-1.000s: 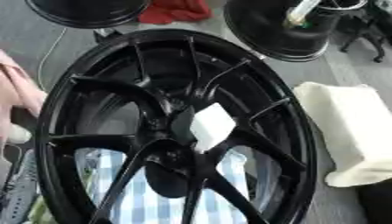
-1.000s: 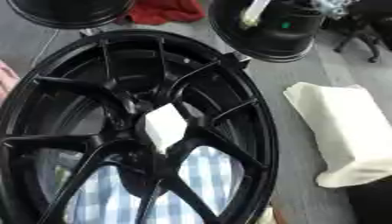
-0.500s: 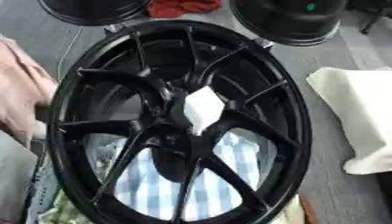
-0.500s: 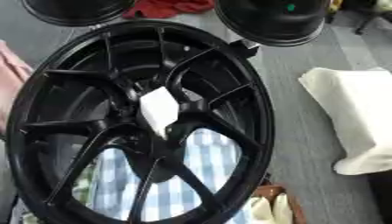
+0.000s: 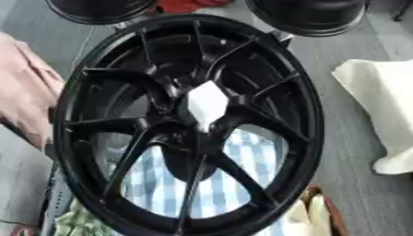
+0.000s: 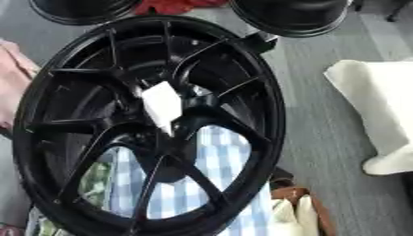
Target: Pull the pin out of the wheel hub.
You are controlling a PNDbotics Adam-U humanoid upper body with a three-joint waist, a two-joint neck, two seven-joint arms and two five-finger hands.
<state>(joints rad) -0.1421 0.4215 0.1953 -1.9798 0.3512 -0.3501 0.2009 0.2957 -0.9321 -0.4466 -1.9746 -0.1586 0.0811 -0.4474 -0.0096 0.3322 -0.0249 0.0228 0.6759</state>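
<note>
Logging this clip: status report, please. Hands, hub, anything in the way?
Neither hand in view. Black wheel hub lying flat, filling the frame, white piece at its centre. Pin itself not made out. Nothing blocking the centre.

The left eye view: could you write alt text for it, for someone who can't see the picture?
A large black spoked wheel hub fills the view, with a white diamond-shaped piece at its centre. Blue-and-white checked cloth shows through the lower spokes, pink fabric lies to the left, and a cream cloth to the right.

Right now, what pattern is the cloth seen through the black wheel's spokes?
Blue-and-white checked cloth, clearest in the left eye view.
</note>
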